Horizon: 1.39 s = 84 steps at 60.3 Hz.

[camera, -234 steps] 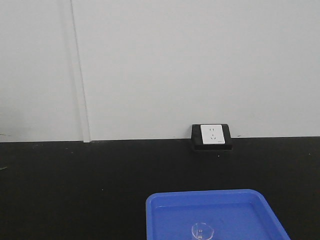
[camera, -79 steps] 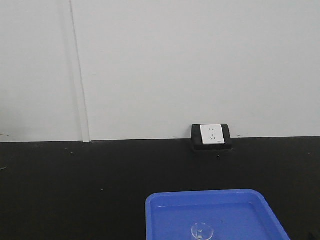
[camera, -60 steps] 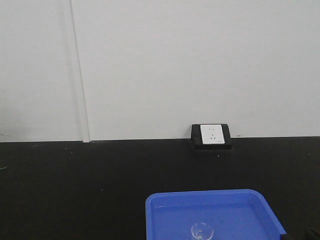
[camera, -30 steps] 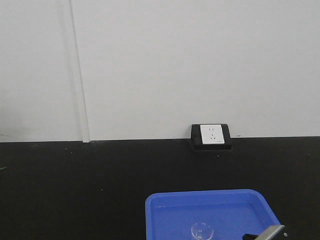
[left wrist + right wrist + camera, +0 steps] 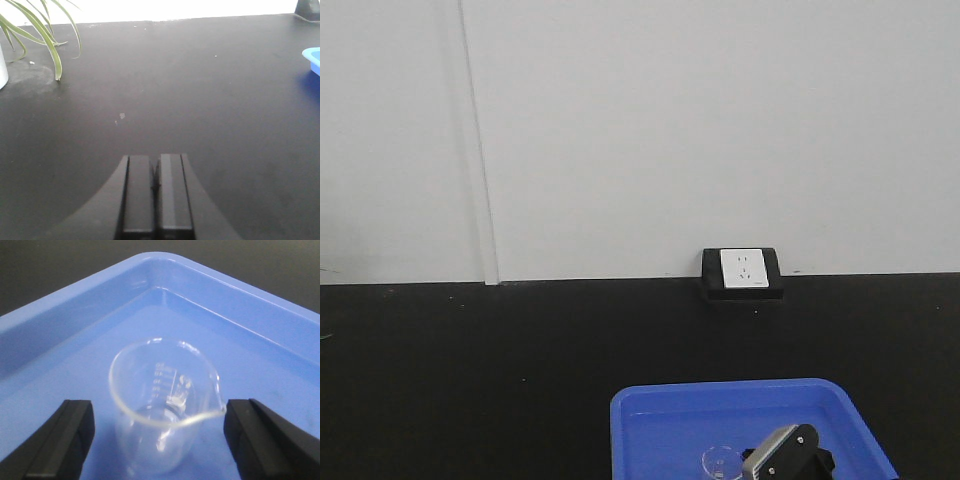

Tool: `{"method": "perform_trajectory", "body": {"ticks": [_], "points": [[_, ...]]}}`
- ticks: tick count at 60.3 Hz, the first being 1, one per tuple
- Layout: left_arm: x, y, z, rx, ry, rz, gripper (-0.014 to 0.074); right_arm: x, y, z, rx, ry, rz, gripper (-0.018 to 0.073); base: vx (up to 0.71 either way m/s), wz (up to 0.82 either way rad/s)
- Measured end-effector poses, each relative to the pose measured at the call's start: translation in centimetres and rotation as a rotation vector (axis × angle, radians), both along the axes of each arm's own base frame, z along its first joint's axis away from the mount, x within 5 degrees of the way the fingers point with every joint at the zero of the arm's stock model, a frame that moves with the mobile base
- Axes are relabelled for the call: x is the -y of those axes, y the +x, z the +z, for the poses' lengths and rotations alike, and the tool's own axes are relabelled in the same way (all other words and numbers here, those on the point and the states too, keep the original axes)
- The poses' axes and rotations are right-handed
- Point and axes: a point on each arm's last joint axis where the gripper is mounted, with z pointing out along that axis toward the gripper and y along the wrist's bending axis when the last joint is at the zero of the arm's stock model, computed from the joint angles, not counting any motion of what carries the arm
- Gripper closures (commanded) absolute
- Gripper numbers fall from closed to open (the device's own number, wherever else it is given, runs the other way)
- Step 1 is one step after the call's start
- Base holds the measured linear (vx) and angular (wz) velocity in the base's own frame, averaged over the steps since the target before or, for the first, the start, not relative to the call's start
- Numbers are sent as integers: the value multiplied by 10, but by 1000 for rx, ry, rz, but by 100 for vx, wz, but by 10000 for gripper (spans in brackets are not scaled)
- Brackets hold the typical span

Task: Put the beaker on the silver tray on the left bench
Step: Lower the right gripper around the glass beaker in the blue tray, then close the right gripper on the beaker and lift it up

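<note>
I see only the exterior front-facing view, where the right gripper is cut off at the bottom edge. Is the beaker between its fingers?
Observer: Yes. In the right wrist view the beaker stands upright between the two fingers of the open right gripper, not yet clamped.
Operator: What does the left gripper do?
Observer: It is shut, holding nothing, above the black bench.
Operator: Is the silver tray in any view?
Observer: No view shows it; the left wrist view has plant leaves at its far left.
</note>
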Motion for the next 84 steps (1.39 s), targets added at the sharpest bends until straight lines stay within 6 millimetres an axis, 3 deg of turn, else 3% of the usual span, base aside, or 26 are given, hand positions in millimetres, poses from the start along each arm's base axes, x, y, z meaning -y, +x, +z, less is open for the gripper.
{"method": "perform_trajectory", "body": {"ticks": [16,24,35,43,54,66,76,83,84], "points": [[0,0,0,0,0,0,595,-7,25,-17,-34,46,-21,-32,0,0],[0,0,0,0,0,0,595,-8,29,-19,-37,54,-25,14,0,0],[0,0,0,0,0,0,595,-8,29,-19,-45,62,-29,187,0,0],[0,0,0,0,0,0,595,-8,30,-9,-42,79,-39,364,0,0],[0,0,0,0,0,0,595,-12,28,31,51,96,15,577,0,0],[0,0,0,0,0,0,595,-14,15,94,98,197,57,575,0,0],[0,0,0,0,0,0,595,-23,6,142,139,172,84,575,0,0],[0,0,0,0,0,0,595,-43,0,173,173,164,103,574,0,0],[0,0,0,0,0,0,595,-67,-8,192,196,165,142,573,0,0]]}}
